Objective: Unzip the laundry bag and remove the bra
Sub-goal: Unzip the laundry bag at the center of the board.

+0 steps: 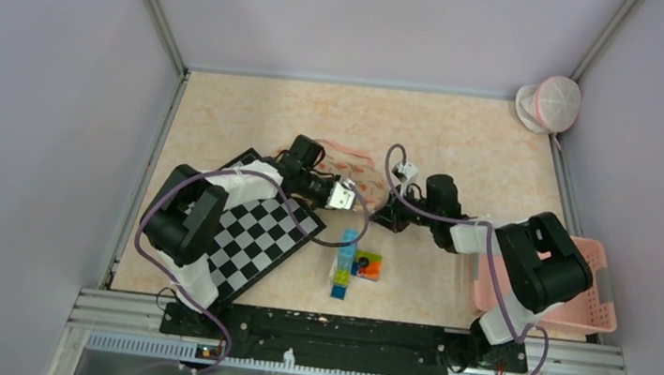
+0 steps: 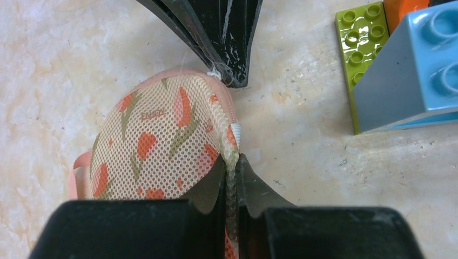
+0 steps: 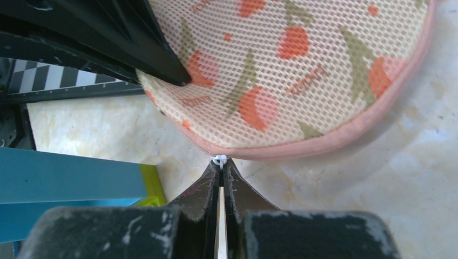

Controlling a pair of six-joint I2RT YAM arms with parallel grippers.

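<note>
The laundry bag (image 2: 162, 140) is a round mesh pouch with orange tulips and a pink rim, lying on the table between both arms (image 1: 349, 166). My left gripper (image 2: 231, 162) is shut on the bag's rim at the zipper seam. My right gripper (image 3: 220, 164) is shut on the small white zipper pull (image 3: 220, 159) at the pink rim, and its fingers (image 2: 227, 43) show at the top of the left wrist view. In the top view the left gripper (image 1: 344, 196) and right gripper (image 1: 384, 214) nearly meet. The bra is hidden; a pink strap (image 2: 75, 175) pokes out at the bag's left.
Toy blocks, blue (image 2: 410, 75) and green (image 2: 359, 38), lie just in front of the bag (image 1: 352, 265). A chessboard (image 1: 252, 230) lies under the left arm. A pink basket (image 1: 580, 296) stands at the right edge, and a white-pink object (image 1: 550, 104) sits in the far right corner.
</note>
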